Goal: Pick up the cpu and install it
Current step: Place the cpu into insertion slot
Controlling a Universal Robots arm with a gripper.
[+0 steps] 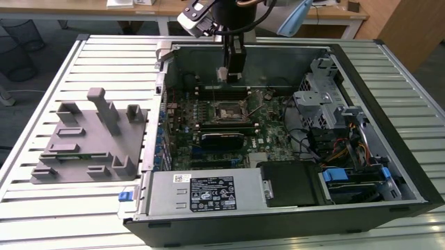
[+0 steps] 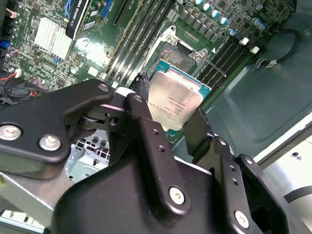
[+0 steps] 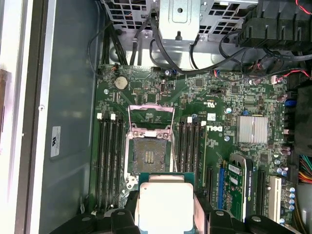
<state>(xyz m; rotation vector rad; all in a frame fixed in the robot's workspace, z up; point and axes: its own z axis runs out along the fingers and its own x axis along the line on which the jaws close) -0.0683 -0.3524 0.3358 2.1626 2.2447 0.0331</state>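
Observation:
The cpu point(image 2: 174, 101), a flat square chip with a silvery top and a thin green rim, is clamped by its edges between the black fingers point(image 2: 144, 95) of my gripper point(image 2: 171, 108), which is shut on it. In the first wrist view the cpu point(image 3: 163, 205) hangs just off one side of the open socket point(image 3: 148, 154), whose load plate is flipped up. In the exterior view my gripper point(image 1: 227, 74) hovers inside the open computer case, above the motherboard and a little behind the socket point(image 1: 232, 111). The socket point(image 2: 173, 54) is bare, its contact field showing.
A grey plastic fixture tray point(image 1: 89, 141) with upright posts sits on the slatted table at the exterior view's left. Memory slots point(image 3: 110, 157) flank the socket. Cables point(image 3: 171, 64), drive cages point(image 1: 321, 99) and a power supply point(image 1: 203, 191) crowd the case.

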